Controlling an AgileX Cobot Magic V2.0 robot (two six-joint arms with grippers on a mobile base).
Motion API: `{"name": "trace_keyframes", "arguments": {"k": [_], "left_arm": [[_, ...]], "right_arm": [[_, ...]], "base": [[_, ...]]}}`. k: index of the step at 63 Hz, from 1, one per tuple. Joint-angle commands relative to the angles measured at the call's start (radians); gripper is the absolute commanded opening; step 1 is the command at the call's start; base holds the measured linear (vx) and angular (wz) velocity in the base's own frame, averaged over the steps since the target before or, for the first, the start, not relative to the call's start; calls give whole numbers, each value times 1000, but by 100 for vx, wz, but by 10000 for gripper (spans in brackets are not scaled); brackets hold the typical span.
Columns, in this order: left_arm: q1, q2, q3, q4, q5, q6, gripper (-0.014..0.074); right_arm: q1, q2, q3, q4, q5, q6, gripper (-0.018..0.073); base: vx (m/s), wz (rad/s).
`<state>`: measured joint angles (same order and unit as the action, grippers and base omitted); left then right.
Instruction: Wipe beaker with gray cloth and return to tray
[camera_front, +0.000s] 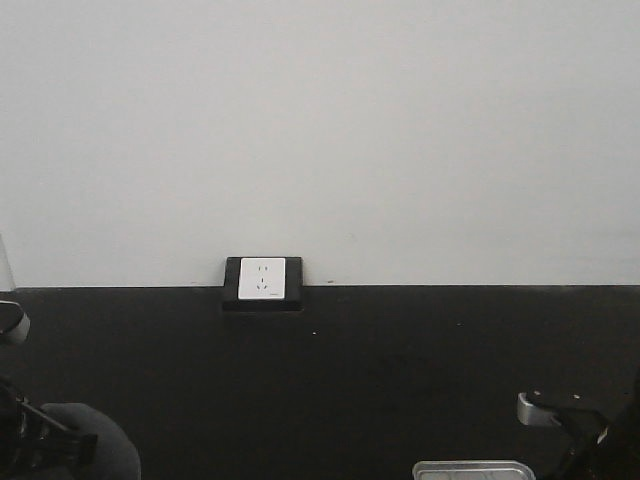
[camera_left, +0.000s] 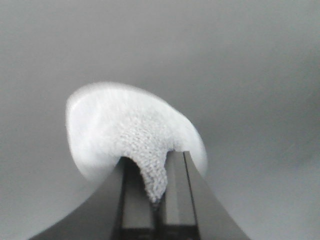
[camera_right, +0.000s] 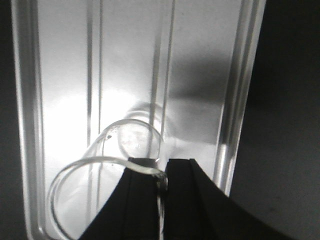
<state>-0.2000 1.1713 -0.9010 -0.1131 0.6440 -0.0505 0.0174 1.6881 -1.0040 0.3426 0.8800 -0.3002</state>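
Observation:
In the right wrist view my right gripper (camera_right: 162, 172) is shut on the glass wall of the clear beaker (camera_right: 107, 167), held over the shiny metal tray (camera_right: 60, 75). One finger is inside the rim, the other outside. In the left wrist view my left gripper (camera_left: 159, 172) is shut on the dark gray cloth (camera_left: 125, 125), which bulges out past the fingertips in front of a plain gray background. In the front view only the tray's far edge (camera_front: 472, 468) shows at the bottom right, next to part of my right arm (camera_front: 575, 420). The beaker does not show there.
A black tabletop (camera_front: 320, 380) runs to a white wall. A white socket plate in a black frame (camera_front: 263, 282) sits at the wall's foot. Part of my left arm (camera_front: 50, 440) shows at the bottom left. Dark table lies right of the tray (camera_right: 285, 125).

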Motion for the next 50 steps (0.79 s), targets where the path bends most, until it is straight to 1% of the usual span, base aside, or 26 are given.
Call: {"name": "trace_keyframes", "arguments": {"k": [1,7,9,10,11,12,13,14,15,16,17,18,24,25,28,29,34,38,43,48,50], "left_arm": [[-7,-24,-31,-119,-118,43,-6],[-8,-24,-31,-265,-164,172,-6],[-9,-24,-32,-344,-176,219,-6],[-9,-24,-33,-380,-179,258,-6],[-10,-24,-36,-398,-181,271,-6],[-13,-24,-42,-451,-180,310,-6],[-15,-23,-44,-487,-180,322,-6],[-18,-23,-53,-524,-180,359,-6],[-21,-22,-59,-583,-180,384,-6],[-25,-22,-67,-623,-180,409,-6],[-29,-22,-75,-642,-180,434,-6],[-35,-22,-88,-700,-177,475,-6],[-64,-21,-146,-935,-174,646,-6],[-69,-21,-155,-949,-173,668,-6],[-85,-21,-181,-1037,-154,747,-6],[-88,-21,-189,-1053,-147,764,-5],[-103,-21,-204,-1110,-84,811,-4],[-109,-21,-204,-1097,-17,810,-3],[-108,-21,-204,-1018,72,798,-3],[-108,-21,-204,-908,158,751,-3],[-108,-21,-204,-849,183,722,-3]], "right_arm": [[3,-97,-27,81,-30,-52,-11],[40,-168,-27,129,-67,-101,-11],[68,-191,-27,138,-84,-108,-11],[82,-207,-27,145,-93,-110,-11],[96,-218,-27,150,-107,-110,-11],[111,-227,-27,157,-116,-110,-11],[127,-237,-27,166,-127,-110,-11],[143,-245,-27,176,-136,-108,-11],[161,-253,-27,186,-146,-107,-11],[188,-260,-27,198,-156,-105,-11],[206,-268,-27,215,-167,-105,-11],[224,-273,-27,226,-184,-105,-11],[342,-287,-27,311,-254,-84,-11],[366,-287,-27,331,-262,-79,-11],[420,-283,-32,377,-285,-58,-11],[435,-281,-35,388,-290,-53,-11],[514,-272,-50,439,-307,-41,-11],[558,-271,-64,443,-337,-41,-11],[571,-272,-80,433,-383,-5,-11],[546,-272,-103,426,-401,53,-11],[531,-272,-117,426,-400,66,-11]], "base": [[0,0],[0,0],[0,0],[0,0],[0,0],[0,0],[0,0],[0,0],[0,0],[0,0],[0,0],[0,0],[0,0],[0,0],[0,0],[0,0],[0,0],[0,0],[0,0],[0,0],[0,0]]}}
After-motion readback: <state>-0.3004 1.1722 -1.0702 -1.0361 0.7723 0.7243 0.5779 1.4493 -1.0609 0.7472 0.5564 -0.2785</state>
